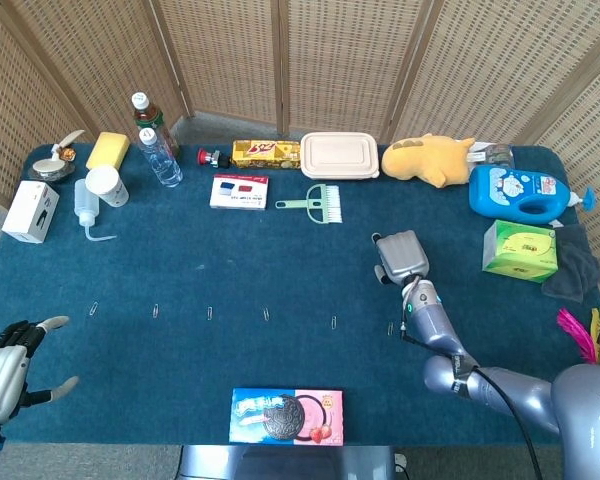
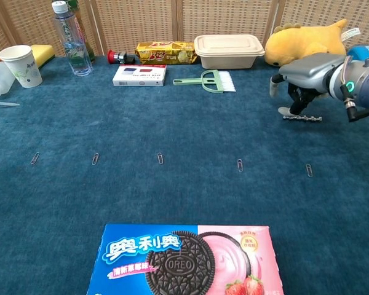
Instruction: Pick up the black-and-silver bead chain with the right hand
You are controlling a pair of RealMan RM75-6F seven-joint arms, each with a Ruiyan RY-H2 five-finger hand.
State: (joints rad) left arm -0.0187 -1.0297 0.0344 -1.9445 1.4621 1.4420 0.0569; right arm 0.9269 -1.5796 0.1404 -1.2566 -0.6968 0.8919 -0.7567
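A staged test room — woven folding screens [image 1: 230, 60] behind a blue-carpeted table [image 1: 230, 260] of assorted household goods.

Bright, even light; sharp focus

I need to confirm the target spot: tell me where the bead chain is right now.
In the chest view the bead chain lies flat on the blue cloth at far right, just under the right hand, in front of the yellow plush toy.
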